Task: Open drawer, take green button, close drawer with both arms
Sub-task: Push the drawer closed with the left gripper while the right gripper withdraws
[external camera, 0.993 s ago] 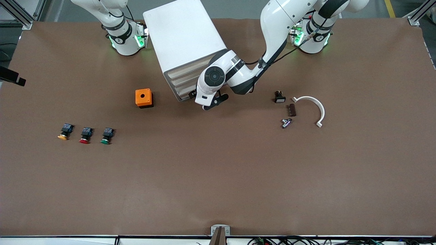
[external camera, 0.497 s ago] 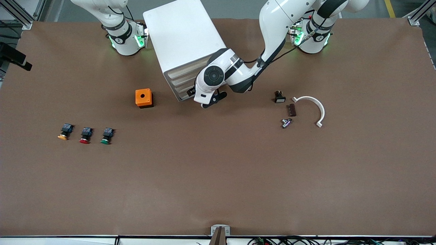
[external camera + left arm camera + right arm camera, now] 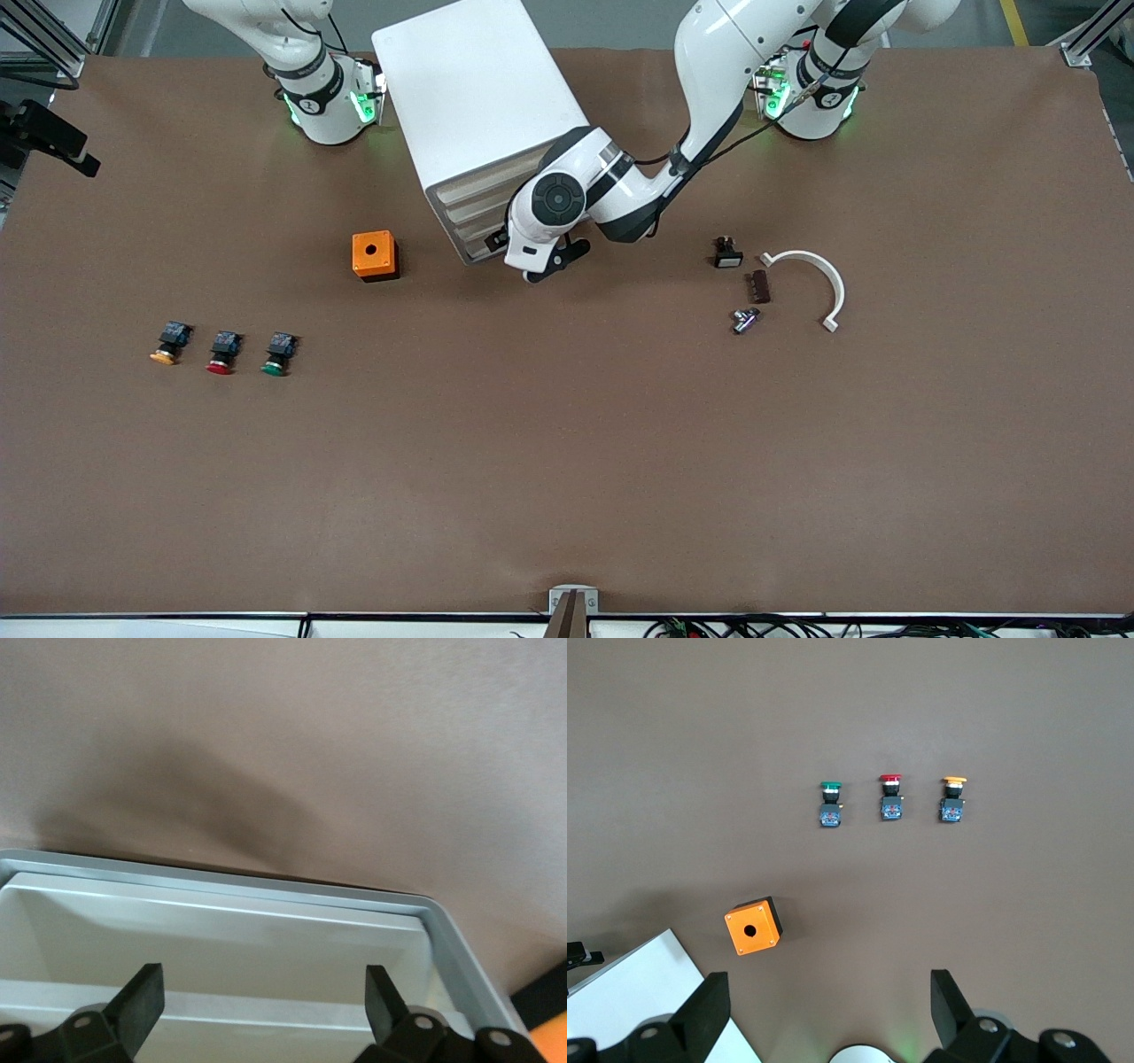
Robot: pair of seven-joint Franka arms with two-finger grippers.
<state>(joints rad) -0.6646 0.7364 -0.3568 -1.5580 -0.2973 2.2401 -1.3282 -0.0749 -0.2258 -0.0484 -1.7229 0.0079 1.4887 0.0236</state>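
The left gripper (image 3: 259, 1001) is at the front of the big white boxy cabinet (image 3: 474, 97), its black fingers (image 3: 142, 997) spread wide with nothing between them. In the left wrist view the fingers straddle the off-white front of a shallow white plastic drawer (image 3: 221, 948) low in the stack; the drawers' fronts sit flush in the cabinet's grey frame, all closed, so their contents are hidden. In the front view the left arm's wrist covers the lower drawer fronts, so which drawer it faces cannot be told exactly.

The right gripper (image 3: 824, 1005) is up in the air out toward the side edge of the table, fingers equally wide and empty; this arm waits.

The small green-capped push button with black-and-blue body (image 3: 278, 353) lies on the brown table, well apart from both grippers, toward the right arm's end and nearer the front camera than the cabinet. Beside it stand a red-capped push button (image 3: 222, 354) and a yellow-capped push button (image 3: 169, 344). An orange square box with a round hole in its top (image 3: 375, 255) sits between the buttons and the left gripper, near the cabinet's front corner.
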